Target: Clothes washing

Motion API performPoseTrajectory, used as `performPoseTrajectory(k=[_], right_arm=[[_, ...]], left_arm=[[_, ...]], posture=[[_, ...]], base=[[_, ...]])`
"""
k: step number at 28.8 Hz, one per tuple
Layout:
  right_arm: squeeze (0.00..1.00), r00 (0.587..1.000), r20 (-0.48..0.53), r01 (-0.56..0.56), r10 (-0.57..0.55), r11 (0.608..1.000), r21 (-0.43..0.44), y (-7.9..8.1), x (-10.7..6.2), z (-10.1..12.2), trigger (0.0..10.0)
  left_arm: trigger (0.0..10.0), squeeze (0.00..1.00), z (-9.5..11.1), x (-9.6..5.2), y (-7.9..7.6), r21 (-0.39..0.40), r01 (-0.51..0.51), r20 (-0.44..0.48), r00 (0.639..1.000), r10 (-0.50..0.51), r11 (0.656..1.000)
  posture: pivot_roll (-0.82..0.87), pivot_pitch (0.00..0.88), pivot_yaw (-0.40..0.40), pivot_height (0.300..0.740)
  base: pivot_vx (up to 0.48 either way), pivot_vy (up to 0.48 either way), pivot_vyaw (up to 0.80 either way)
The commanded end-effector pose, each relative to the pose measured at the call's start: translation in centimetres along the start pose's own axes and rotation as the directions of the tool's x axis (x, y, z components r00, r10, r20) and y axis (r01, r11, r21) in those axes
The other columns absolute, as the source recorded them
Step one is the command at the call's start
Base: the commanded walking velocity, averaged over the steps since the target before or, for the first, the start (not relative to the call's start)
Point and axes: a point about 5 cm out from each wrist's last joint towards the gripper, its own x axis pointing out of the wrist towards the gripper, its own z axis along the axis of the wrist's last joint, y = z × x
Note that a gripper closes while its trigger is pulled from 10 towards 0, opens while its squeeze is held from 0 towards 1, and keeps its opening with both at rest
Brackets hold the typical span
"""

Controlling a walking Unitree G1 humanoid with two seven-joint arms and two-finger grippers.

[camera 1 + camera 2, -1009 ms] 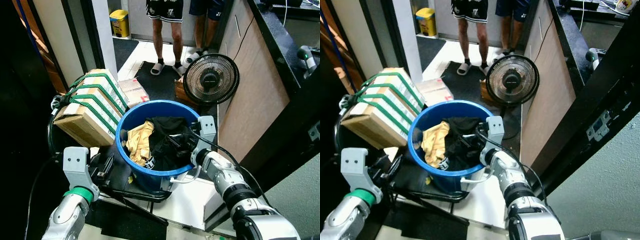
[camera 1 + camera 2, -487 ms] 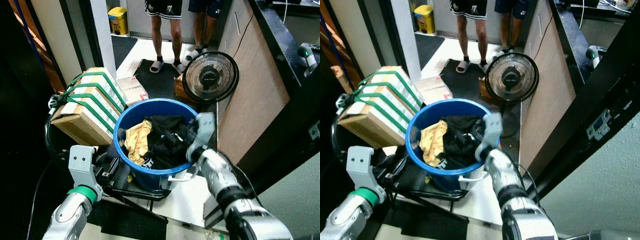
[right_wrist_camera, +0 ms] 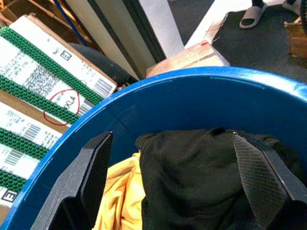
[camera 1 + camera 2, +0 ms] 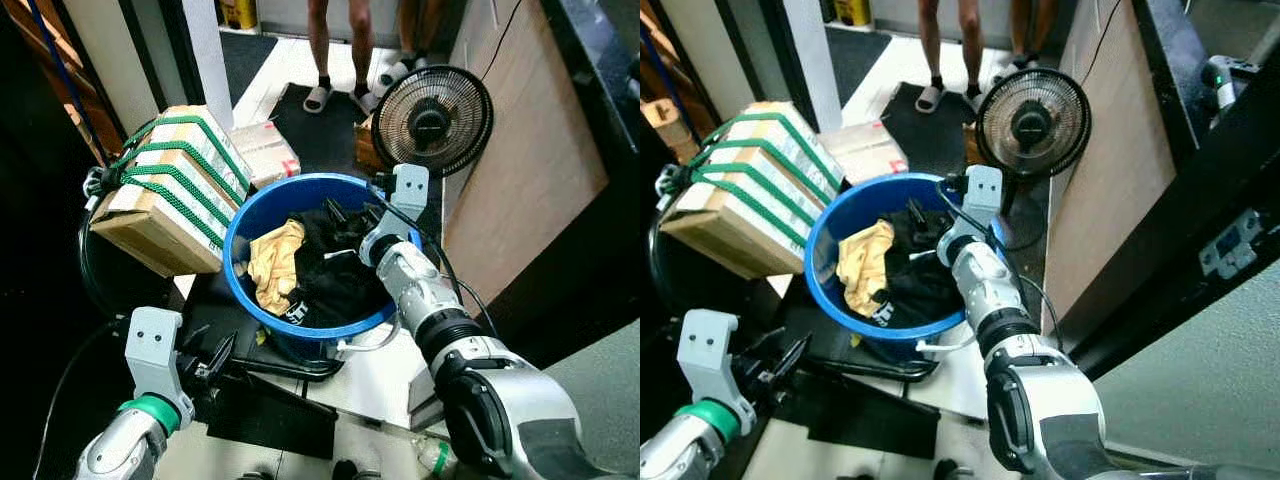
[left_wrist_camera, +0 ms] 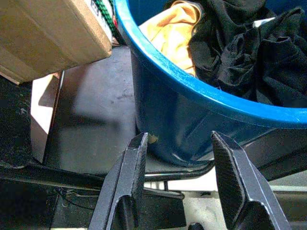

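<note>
Two garments, black clothing (image 4: 335,270) and a yellow garment (image 4: 272,272), lie in the blue tub (image 4: 245,215). Right gripper (image 3: 177,158) hovers above, fingers spread, empty (left gripper (image 5: 180,158) also spread, low beside tub). Descend centrally, pinch deep fold.

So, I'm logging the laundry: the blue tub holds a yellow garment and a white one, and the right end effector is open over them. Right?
Not quite. The garment beside the yellow garment in the blue tub is black, not white; the left eye view and right wrist view both show it. The right end effector is indeed open over the clothes.
</note>
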Motion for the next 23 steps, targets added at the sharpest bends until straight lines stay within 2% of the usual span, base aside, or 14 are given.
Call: performPoseTrajectory(k=[1, 3, 4, 5, 7, 8, 9, 11, 13, 17, 18, 20, 21, 23], right_arm=[[0.0, 0.998, -0.045, -0.04, 0.039, 0.999, -0.015, 0.7, 0.1, -0.8, 10.0], [0.0, 0.973, -0.149, -0.196, 0.175, 0.971, -0.136, 2.1, -0.3, -2.6, 10.0], [0.0, 0.961, -0.182, -0.238, 0.207, 0.957, -0.166, 2.4, -0.4, -3.2, 10.0], [0.0, 0.961, -0.182, -0.238, 0.207, 0.957, -0.166, 2.4, -0.4, -3.2, 10.0], [0.0, 0.918, -0.278, -0.351, 0.284, 0.908, -0.229, 2.9, -1.0, -4.4, 10.0], [0.0, 0.918, -0.278, -0.351, 0.284, 0.908, -0.229, 2.9, -1.0, -4.4, 10.0], [0.0, 0.887, -0.329, -0.415, 0.324, 0.872, -0.261, 3.1, -1.2, -5.0, 10.0], [0.0, 0.85, -0.382, -0.483, 0.362, 0.825, -0.293, 3.5, -1.5, -5.6, 10.0], [0.0, 0.842, -0.39, -0.498, 0.372, 0.813, -0.3, 3.6, -1.5, -5.6, 10.0], [0.0, 0.868, -0.285, -0.486, 0.406, 0.809, -0.33, 4.2, -1.1, -4.2, 10.0], [0.0, 0.868, -0.285, -0.486, 0.406, 0.809, -0.33, 4.2, -1.1, -4.2, 10.0], [0.0, 0.899, -0.17, -0.438, 0.404, 0.826, -0.355, 4.3, -0.8, -2.7, 10.0], [0.0, 0.912, -0.076, -0.401, 0.403, 0.838, -0.371, 4.2, -0.8, -1.5, 10.0], [0.0, 0.914, -0.027, -0.382, 0.405, 0.836, -0.395, 4.0, -0.9, -0.9, 10.0]], left_arm=[[10.0, 0.0, -0.6, -0.5, -0.1, -0.004, 0.009, -0.036, 0.999, -0.009, 1.0], [10.0, 0.0, -0.4, -0.9, -0.2, -0.002, 0.041, -0.052, 0.998, -0.041, 0.999], [10.0, 0.0, -0.4, -1.0, -0.3, -0.002, 0.05, -0.056, 0.997, -0.05, 0.999], [10.0, 0.0, -0.4, -1.0, -0.3, -0.002, 0.05, -0.056, 0.997, -0.05, 0.999], [10.0, 0.0, -0.4, -1.0, -0.5, -0.003, 0.087, -0.068, 0.994, -0.087, 0.996], [10.0, 0.0, -0.4, -1.0, -0.5, -0.003, 0.087, -0.068, 0.994, -0.087, 0.996], [10.0, 0.0, -0.3, -1.0, -0.7, -0.007, 0.107, -0.072, 0.992, -0.108, 0.994], [10.0, 0.0, -0.2, -1.1, -0.9, -0.014, 0.129, -0.081, 0.988, -0.13, 0.992], [10.0, 0.0, -0.1, -1.2, -1.0, -0.016, 0.134, -0.083, 0.987, -0.135, 0.991], [10.0, 0.0, 0.1, -1.2, -1.2, -0.022, 0.159, -0.083, 0.984, -0.16, 0.987], [10.0, 0.0, 0.1, -1.2, -1.2, -0.022, 0.159, -0.083, 0.984, -0.16, 0.987], [10.0, 0.0, 0.2, -1.2, -1.2, -0.024, 0.166, -0.082, 0.982, -0.167, 0.986], [10.0, 0.0, 0.3, -1.2, -1.2, -0.027, 0.173, -0.081, 0.981, -0.174, 0.985], [10.0, 0.0, 0.3, -1.2, -1.3, -0.028, 0.182, -0.079, 0.98, -0.184, 0.983]], posture=[[0.23, 0.23, 0.064, 0.74], [0.24, 0.238, 0.069, 0.74], [0.24, 0.238, 0.069, 0.74], [0.24, 0.238, 0.069, 0.74], [0.25, 0.235, 0.072, 0.74], [0.25, 0.235, 0.072, 0.74], [0.24, 0.229, 0.079, 0.74], [0.24, 0.229, 0.079, 0.74], [0.24, 0.229, 0.079, 0.74], [0.24, 0.22, 0.084, 0.74], [0.24, 0.22, 0.084, 0.74], [0.24, 0.22, 0.084, 0.74], [0.24, 0.215, 0.086, 0.74], [0.24, 0.215, 0.086, 0.74]], base=[[0.0, 0.0, 0.0], [0.0, 0.0, 0.0], [0.0, 0.0, 0.0], [0.0, 0.0, 0.0], [0.0, 0.0, 0.0], [0.0, 0.0, 0.0], [0.0, 0.0, 0.0], [0.0, 0.0, 0.0], [0.0, 0.0, 0.0], [0.0, 0.0, 0.0], [0.0, 0.0, 0.0], [0.0, 0.0, 0.0], [0.0, 0.0, 0.0], [0.0, 0.0, 0.0]])
